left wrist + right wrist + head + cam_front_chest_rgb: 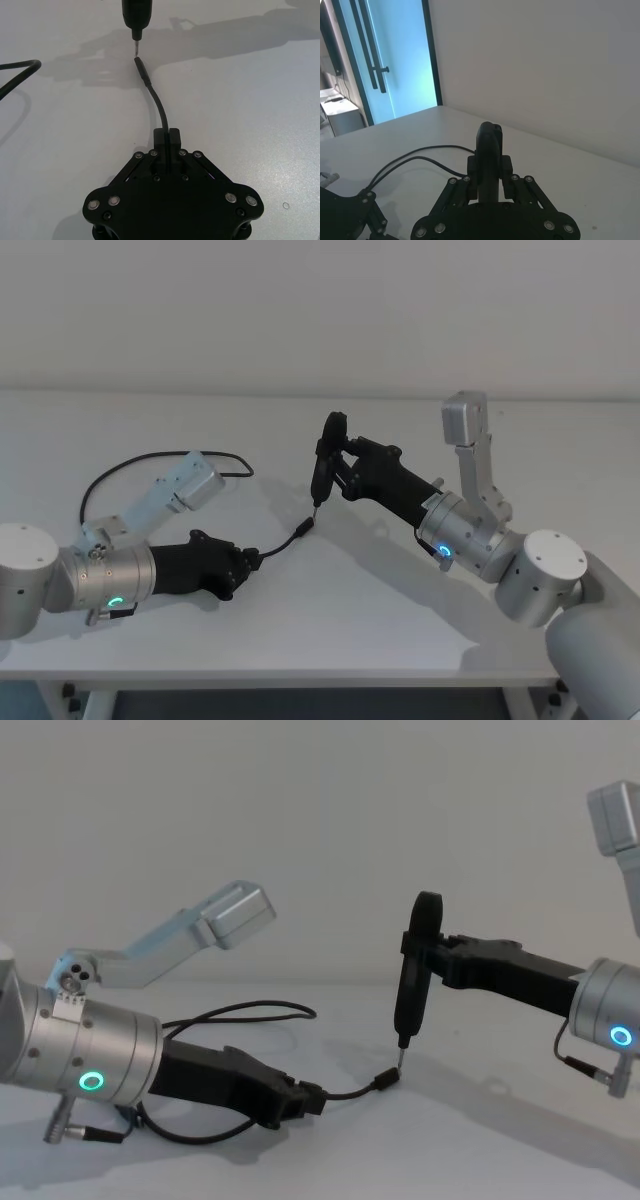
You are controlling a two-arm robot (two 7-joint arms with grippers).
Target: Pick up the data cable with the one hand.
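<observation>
The data cable (pixel 128 463) is a thin black cord looping over the white table behind my left arm. My left gripper (pixel 252 558) lies low on the table, shut on the cable a short way behind one plug. In the left wrist view its fingertips (pixel 160 135) pinch the cord (pixel 157 102), and the free plug end (pixel 141 67) points away from it. My right gripper (pixel 345 468) is shut on a slim black pen-like tool (pixel 325 458) held upright. Its metal tip (pixel 402 1063) hovers just above the plug (pixel 386 1078).
The white table (pixel 350 640) runs back to a pale wall. The rest of the cable (pixel 420 152) trails across the table behind the left gripper (pixel 350 210). A glass door with a dark frame (pixel 380 55) stands beyond the table's far end.
</observation>
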